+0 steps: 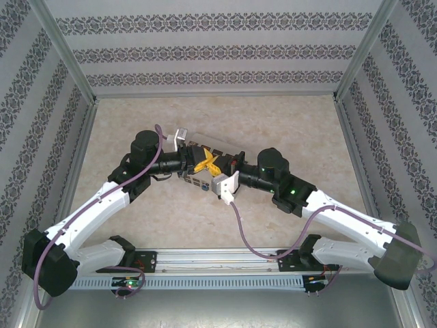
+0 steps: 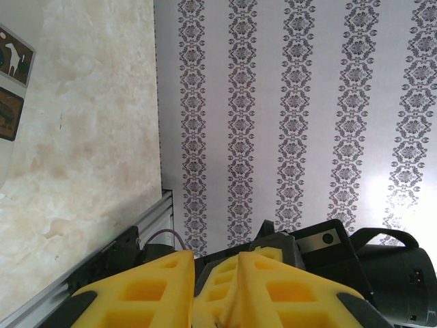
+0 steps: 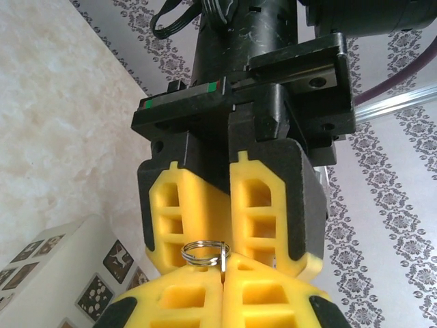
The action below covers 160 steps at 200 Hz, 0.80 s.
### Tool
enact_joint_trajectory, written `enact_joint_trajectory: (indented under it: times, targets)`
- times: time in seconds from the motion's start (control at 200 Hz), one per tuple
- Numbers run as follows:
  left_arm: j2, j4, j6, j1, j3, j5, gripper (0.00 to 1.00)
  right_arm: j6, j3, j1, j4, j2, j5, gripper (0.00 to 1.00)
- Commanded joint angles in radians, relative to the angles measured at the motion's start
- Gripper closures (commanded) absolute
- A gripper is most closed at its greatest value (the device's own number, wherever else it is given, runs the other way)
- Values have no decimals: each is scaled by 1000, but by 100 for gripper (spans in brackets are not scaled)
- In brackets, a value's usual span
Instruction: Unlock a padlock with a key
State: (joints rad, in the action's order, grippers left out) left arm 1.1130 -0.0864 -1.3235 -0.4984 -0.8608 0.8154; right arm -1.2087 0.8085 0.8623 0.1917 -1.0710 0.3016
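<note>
My right gripper (image 3: 223, 264) is shut on the key (image 3: 223, 260), a thin silvery blade standing edge-on between its yellow fingertips. A split ring (image 3: 202, 253) hangs from the key. Directly facing it is my left gripper (image 3: 228, 236), whose yellow fingers (image 3: 179, 212) stand a narrow gap apart just beyond the key. In the left wrist view my left gripper (image 2: 215, 258) shows one of the right gripper's yellow fingers (image 2: 222, 281) in the gap between its own. From above, both grippers meet at mid-table (image 1: 208, 165). The padlock is hidden.
A cream box with brown picture tiles (image 3: 61, 266) (image 1: 198, 183) lies on the marbled table under the grippers. Its corner shows in the left wrist view (image 2: 10, 89). Patterned walls enclose the table, and an aluminium rail (image 1: 225, 258) runs along the near edge.
</note>
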Motion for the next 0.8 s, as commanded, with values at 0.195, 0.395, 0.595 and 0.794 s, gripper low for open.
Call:
enact_joint_trajectory:
  times: [0.195, 0.395, 0.595, 0.794]
  targets:
    - [7, -108, -50, -17, 20, 30, 94, -20, 23, 12, 40, -15, -34, 100]
    - [1, -187, -77, -17, 39, 10, 100, 15, 20, 4, 29, -6, -44, 85]
    - [-13, -178, 67, -15, 18, -105, 100, 89, -8, 3, -51, 44, -30, 53]
    - [-29, -177, 302, -16, 4, -245, 100, 277, -68, -7, -79, 124, -54, 43]
